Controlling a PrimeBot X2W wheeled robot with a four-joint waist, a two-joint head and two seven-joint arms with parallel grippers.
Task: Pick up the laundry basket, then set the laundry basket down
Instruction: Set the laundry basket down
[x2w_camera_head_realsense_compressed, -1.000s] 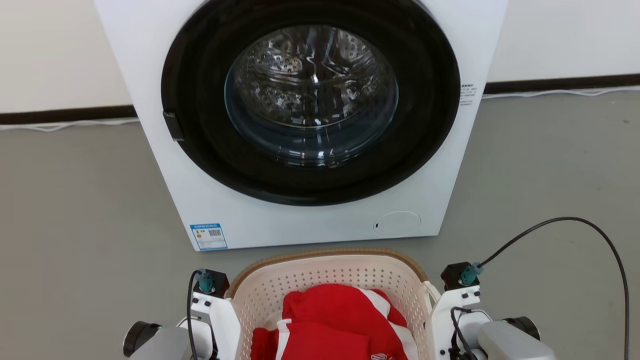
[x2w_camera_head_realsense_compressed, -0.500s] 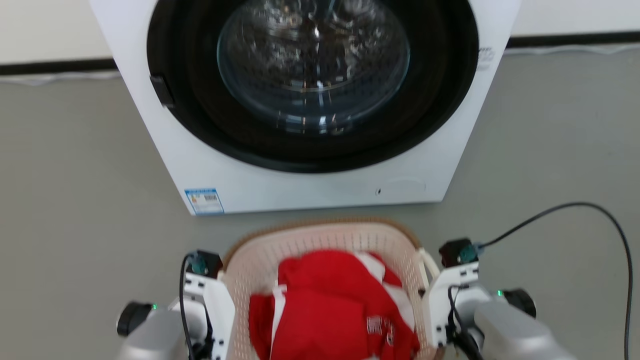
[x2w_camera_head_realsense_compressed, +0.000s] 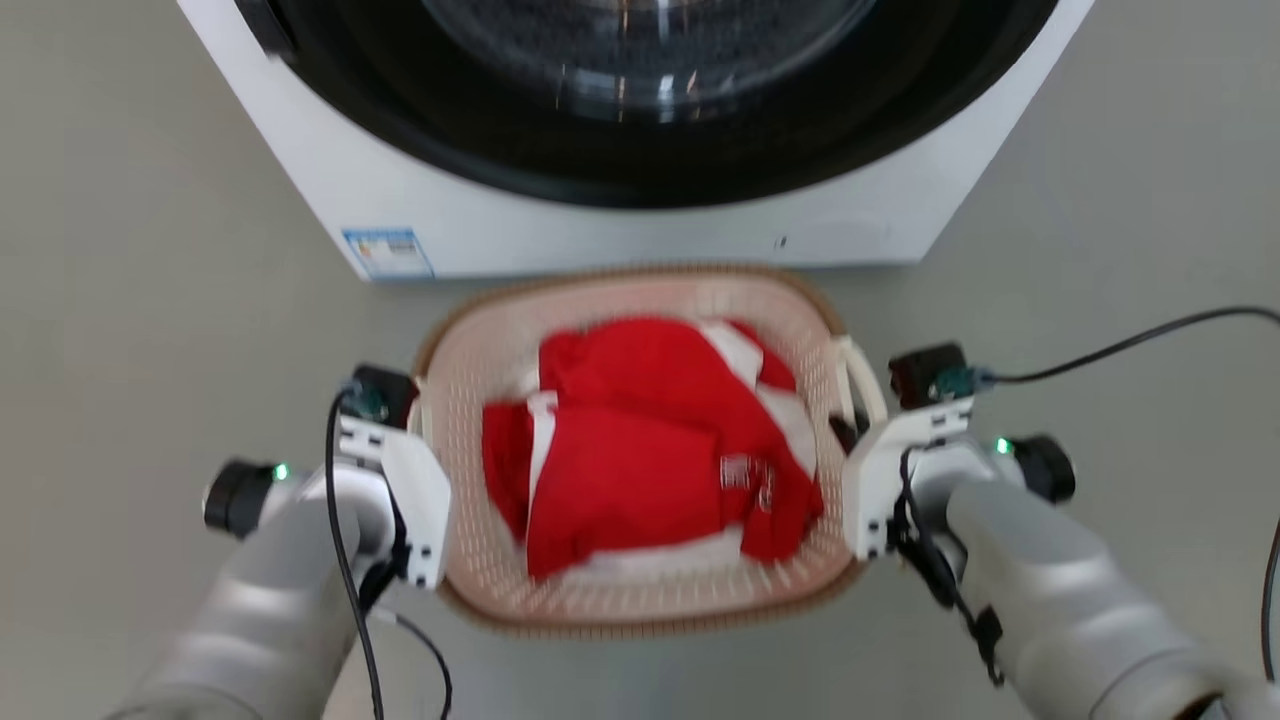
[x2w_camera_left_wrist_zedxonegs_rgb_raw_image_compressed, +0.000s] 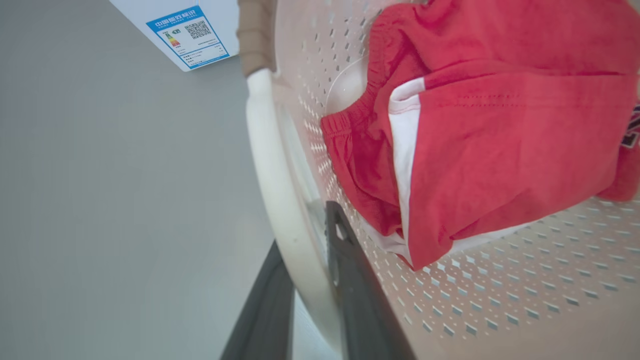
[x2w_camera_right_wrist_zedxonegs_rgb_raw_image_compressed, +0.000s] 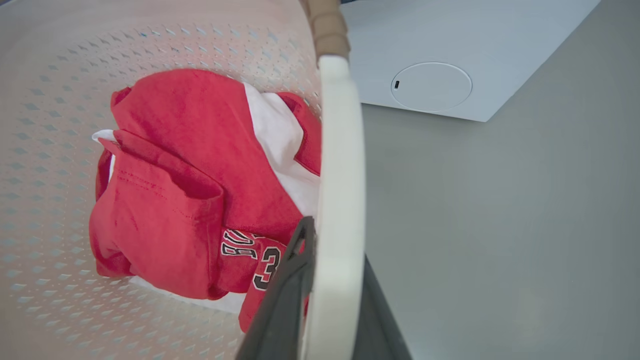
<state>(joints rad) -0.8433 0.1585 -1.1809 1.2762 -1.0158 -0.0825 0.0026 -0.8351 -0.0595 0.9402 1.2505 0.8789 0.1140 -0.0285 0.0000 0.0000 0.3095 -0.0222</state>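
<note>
Over the last second our head view is tipping downward (a camera shift, not a move of the things): the washer (x2w_camera_head_realsense_compressed: 640, 220) is sliding toward the top edge and the whole basket (x2w_camera_head_realsense_compressed: 630, 592) is coming into view. Both grips are holding unchanged. The left hand (x2w_camera_left_wrist_zedxonegs_rgb_raw_image_compressed: 307, 240) is clamping the left handle (x2w_camera_left_wrist_zedxonegs_rgb_raw_image_compressed: 280, 200), one finger inside the wall and one outside. The right hand (x2w_camera_right_wrist_zedxonegs_rgb_raw_image_compressed: 337, 245) is clamping the right handle (x2w_camera_right_wrist_zedxonegs_rgb_raw_image_compressed: 340, 175) likewise. The basket, carrying red clothes (x2w_camera_head_realsense_compressed: 640, 450), is sitting between our hands, just before the washer. We are judging this as bending toward set-down. Whether the base is touching the floor (x2w_camera_head_realsense_compressed: 120, 250) we cannot tell. The floor is plain grey, with a black cable (x2w_camera_head_realsense_compressed: 1130, 345) trailing at the right.
</note>
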